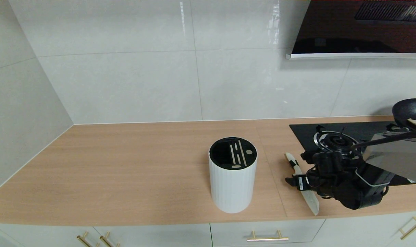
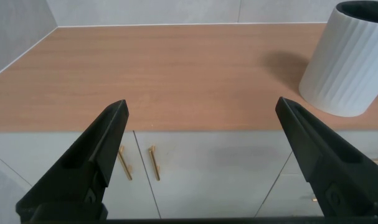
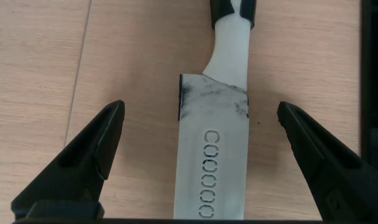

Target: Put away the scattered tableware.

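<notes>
Tableware is seen on the wooden counter point(image 1: 125, 164): one white knife point(image 1: 311, 201) is laid flat there. It is placed to the right of the holder point(image 1: 232, 178), well apart from it. The black and white handle is pointed to the far side, and the tip is pointed to the near edge of the counter.

The holder is a tall white tub with a black top, and thin slots are cut into that top. It is stood upright near the middle of the counter.

The right gripper point(image 1: 300, 170) is held over the knife, close to the handle end of the blade. Its two fingers are spread wide. In the right wrist view the blade point(image 3: 215, 155) is seen between them, with a gap left on each side.

The left gripper point(image 2: 201, 111) is spread wide too, and nothing is held in it. It is kept back from the near edge of the counter, left of the holder point(image 2: 347, 59), out of the head view.

A black stove top point(image 1: 365, 128) is set into the counter on the far right, and a dark pan point(image 1: 410, 109) is seen above it.
</notes>
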`<state>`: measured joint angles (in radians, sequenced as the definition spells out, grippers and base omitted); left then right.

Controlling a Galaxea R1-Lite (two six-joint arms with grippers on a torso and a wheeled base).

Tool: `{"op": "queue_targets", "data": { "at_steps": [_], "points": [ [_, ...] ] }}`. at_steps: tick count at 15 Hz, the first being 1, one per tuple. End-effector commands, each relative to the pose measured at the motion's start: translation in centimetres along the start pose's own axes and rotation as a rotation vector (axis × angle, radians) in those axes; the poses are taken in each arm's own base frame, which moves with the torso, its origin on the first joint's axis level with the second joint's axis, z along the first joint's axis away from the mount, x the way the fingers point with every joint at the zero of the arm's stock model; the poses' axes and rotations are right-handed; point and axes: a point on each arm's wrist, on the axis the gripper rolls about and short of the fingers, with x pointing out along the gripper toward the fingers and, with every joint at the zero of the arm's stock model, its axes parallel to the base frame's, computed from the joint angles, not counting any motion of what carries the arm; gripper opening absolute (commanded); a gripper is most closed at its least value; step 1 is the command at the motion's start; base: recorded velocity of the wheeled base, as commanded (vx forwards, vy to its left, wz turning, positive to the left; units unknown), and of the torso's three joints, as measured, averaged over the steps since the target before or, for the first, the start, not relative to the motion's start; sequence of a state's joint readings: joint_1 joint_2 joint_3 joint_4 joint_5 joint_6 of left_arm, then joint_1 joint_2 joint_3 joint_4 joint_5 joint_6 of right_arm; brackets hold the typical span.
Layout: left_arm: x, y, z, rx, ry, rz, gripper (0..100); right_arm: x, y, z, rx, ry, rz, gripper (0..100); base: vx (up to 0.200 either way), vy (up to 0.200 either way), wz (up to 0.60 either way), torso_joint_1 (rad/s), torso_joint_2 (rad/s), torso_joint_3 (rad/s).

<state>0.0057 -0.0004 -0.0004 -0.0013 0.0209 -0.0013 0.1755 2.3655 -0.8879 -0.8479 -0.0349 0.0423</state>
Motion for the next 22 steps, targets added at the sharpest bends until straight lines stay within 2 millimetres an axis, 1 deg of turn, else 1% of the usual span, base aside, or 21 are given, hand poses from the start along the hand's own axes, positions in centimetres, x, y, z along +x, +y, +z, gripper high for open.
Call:
{"op": "queue_targets", "data": {
  "at_steps": [1, 10, 11, 15, 19, 20, 22],
  "points": [
    [0.0, 0.0, 0.0, 0.0, 0.001, 0.001, 100, 0.2, 0.0, -0.2, 0.0, 0.005, 0.0, 100, 0.0, 0.0, 0.0, 0.0, 0.0, 0.0],
    [0.0, 0.0, 0.0, 0.0, 0.001, 0.001, 100, 0.9, 0.0, -0.4, -0.001, 0.007, -0.004, 100, 0.0, 0.0, 0.0, 0.0, 0.0, 0.0],
    [0.0, 0.0, 0.0, 0.0, 0.001, 0.001, 100, 1.0, 0.0, -0.5, -0.002, 0.009, -0.014, 0, 0.0, 0.0, 0.0, 0.0, 0.0, 0.0],
    [0.0, 0.0, 0.0, 0.0, 0.001, 0.001, 100, 1.3, 0.2, -1.1, -0.014, 0.024, -0.026, 0, 0.0, 0.0, 0.0, 0.0, 0.0, 0.0],
    [0.0, 0.0, 0.0, 0.0, 0.001, 0.001, 100, 1.3, 0.1, -1.1, -0.015, 0.024, -0.057, 0, 0.0, 0.0, 0.0, 0.0, 0.0, 0.0],
    [0.0, 0.0, 0.0, 0.0, 0.001, 0.001, 100, 1.0, 0.1, -1.0, -0.015, 0.022, -0.066, 0, 0.0, 0.0, 0.0, 0.0, 0.0, 0.0],
    [0.0, 0.0, 0.0, -0.006, 0.001, 0.003, 100, 0.0, 0.1, 0.0, -0.012, -0.007, -0.068, 0, 0.0, 0.0, 0.0, 0.0, 0.0, 0.0]
  ]
}}
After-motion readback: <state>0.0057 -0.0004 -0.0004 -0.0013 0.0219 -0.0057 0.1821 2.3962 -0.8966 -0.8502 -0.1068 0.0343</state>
